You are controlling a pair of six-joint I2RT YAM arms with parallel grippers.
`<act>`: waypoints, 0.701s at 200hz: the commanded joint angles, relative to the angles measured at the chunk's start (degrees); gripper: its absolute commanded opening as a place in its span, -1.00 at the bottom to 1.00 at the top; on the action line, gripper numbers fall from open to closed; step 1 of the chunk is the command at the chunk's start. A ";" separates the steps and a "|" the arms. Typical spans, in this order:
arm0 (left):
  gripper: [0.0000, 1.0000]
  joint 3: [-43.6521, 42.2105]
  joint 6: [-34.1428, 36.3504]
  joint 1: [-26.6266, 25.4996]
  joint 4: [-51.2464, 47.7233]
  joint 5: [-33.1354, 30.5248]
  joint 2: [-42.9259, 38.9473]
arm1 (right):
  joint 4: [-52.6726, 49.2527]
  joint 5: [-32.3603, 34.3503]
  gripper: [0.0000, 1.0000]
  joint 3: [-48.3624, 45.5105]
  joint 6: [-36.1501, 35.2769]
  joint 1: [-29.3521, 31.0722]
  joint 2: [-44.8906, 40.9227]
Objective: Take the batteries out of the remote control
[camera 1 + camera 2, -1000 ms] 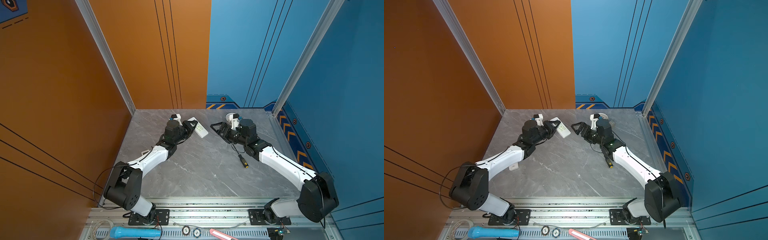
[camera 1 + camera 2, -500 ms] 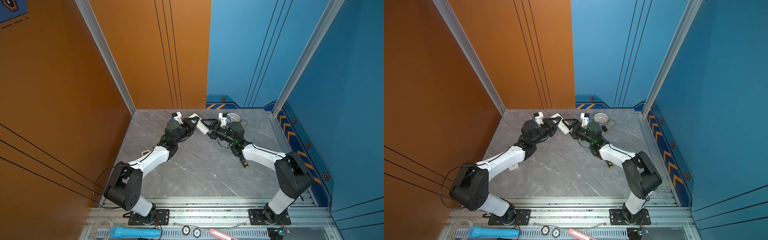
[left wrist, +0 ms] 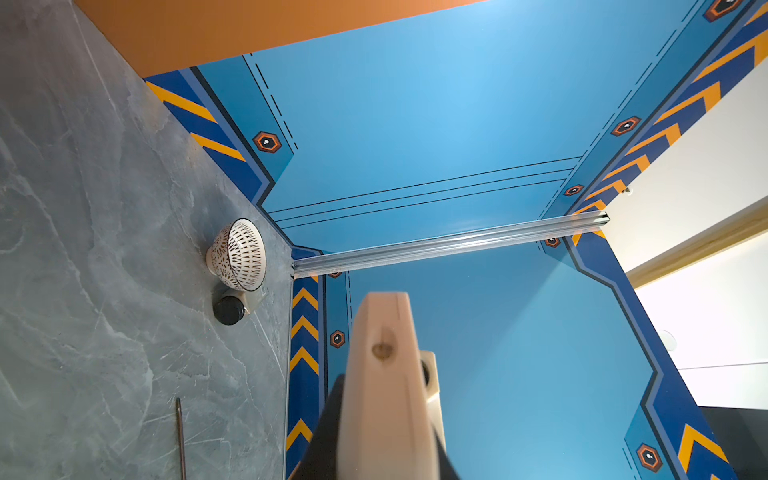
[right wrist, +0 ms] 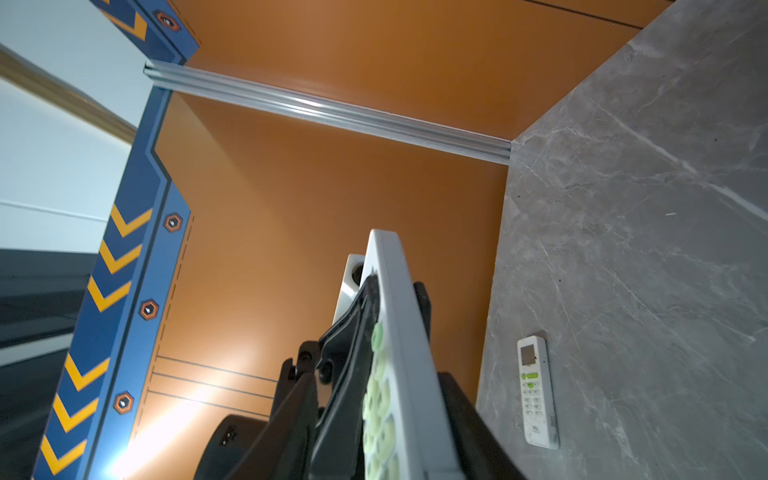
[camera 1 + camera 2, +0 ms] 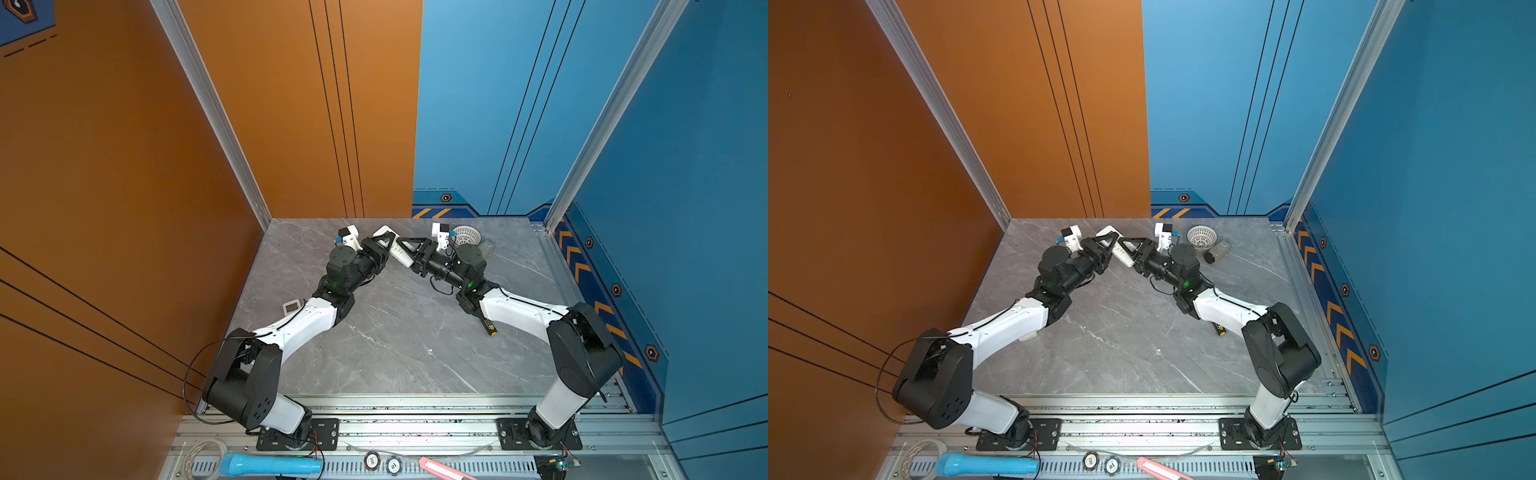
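Note:
A white remote control (image 5: 400, 250) (image 5: 1123, 249) is held up off the grey table at the back middle, between both grippers. My left gripper (image 5: 386, 243) (image 5: 1106, 243) is shut on one end of it; the left wrist view shows the remote's narrow edge (image 3: 386, 374) filling the jaws. My right gripper (image 5: 409, 246) (image 5: 1134, 246) grips the other end. In the right wrist view its black fingers (image 4: 457, 415) press the back and the green-buttoned face of the remote (image 4: 401, 332). The batteries are hidden.
A white mesh bowl (image 5: 466, 236) (image 3: 239, 253) and a clear black-capped jar (image 5: 1217, 251) (image 3: 230, 309) sit at the back right. A screwdriver (image 5: 487, 326) (image 5: 1219, 329) lies by the right arm. A second white remote (image 5: 292, 306) (image 4: 536, 390) lies by the left arm.
My right arm swung left from near the bowl to the remote held by the left gripper, and its jaws closed from wide open onto it. The left gripper lifted the remote slightly.

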 commanded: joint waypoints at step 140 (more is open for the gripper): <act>0.96 22.16 8.27 4.10 -56.54 15.30 -8.84 | -71.35 35.90 -1.00 18.17 -79.26 8.89 -17.95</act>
